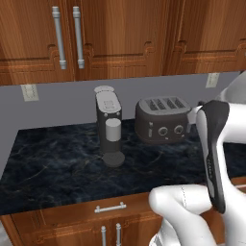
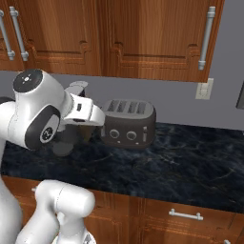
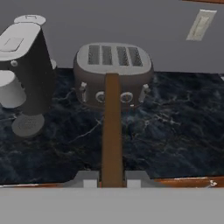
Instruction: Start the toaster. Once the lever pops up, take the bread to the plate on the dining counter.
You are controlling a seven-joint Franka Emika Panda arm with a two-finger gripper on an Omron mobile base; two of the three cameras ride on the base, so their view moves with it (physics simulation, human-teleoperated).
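tool point(image 3: 112, 175) nearest my camera, clamped on the bread point(image 3: 112, 127) | toaster point(image 3: 113, 74) ahead on bench point(image 3: 175, 135) beside coffee machine point(image 3: 26, 65) | I'd lift clear, keep slice level, then head for plate

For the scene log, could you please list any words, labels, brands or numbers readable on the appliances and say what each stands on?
No readable text anywhere.
The toaster: no writing shows; only two plain round knobs on its front.
The coffee machine: no brand or label visible.
The wall outlet: plain plate, no markings.
The brown slice held in the pincer: plain.
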